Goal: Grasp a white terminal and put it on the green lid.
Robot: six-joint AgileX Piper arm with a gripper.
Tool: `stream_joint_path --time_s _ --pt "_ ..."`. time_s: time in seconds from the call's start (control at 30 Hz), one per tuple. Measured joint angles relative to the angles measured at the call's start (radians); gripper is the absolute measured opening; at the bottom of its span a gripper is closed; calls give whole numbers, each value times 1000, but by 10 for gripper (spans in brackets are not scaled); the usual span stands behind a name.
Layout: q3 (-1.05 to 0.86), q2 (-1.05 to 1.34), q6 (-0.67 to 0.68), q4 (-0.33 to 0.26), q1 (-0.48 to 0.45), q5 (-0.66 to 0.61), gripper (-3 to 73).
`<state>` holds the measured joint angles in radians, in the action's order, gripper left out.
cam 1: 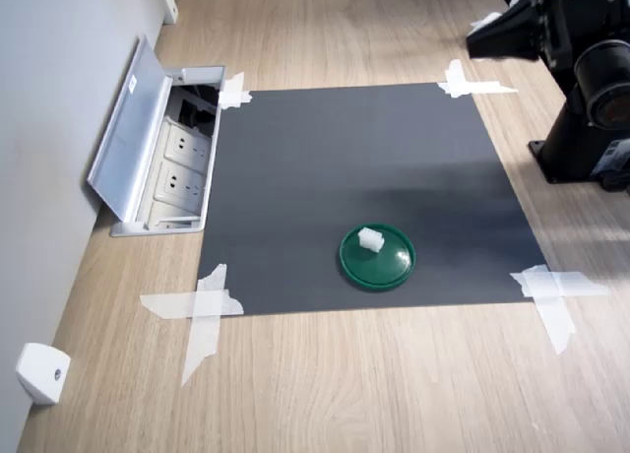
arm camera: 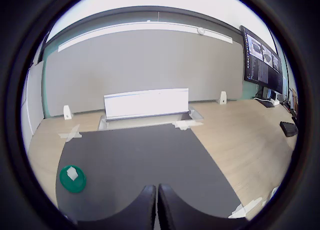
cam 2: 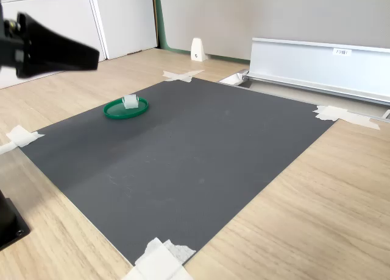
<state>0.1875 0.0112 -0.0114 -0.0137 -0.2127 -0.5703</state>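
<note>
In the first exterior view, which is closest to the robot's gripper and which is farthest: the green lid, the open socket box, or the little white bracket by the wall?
1. The round dark-green plastic lid, on the dark mat, is nearest to the gripper at the view's upper right.
2. The open grey socket box, at the mat's left edge.
3. The small white wedge-shaped bracket, in the lower left corner by the wall, is farthest.

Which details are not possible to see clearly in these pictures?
- White terminal on the green lid: too small in the wrist view to show its shape.
- Gripper: cut off by the first exterior view's top edge; in the second exterior view its tip is a dark silhouette.
- Socket box: its raised cover hides the interior in the second exterior view.
</note>
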Motion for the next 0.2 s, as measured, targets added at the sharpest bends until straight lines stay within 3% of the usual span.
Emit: stream_joint_path --time_s 0.2 --pt "-10 0 0 -1 0 5 -7"
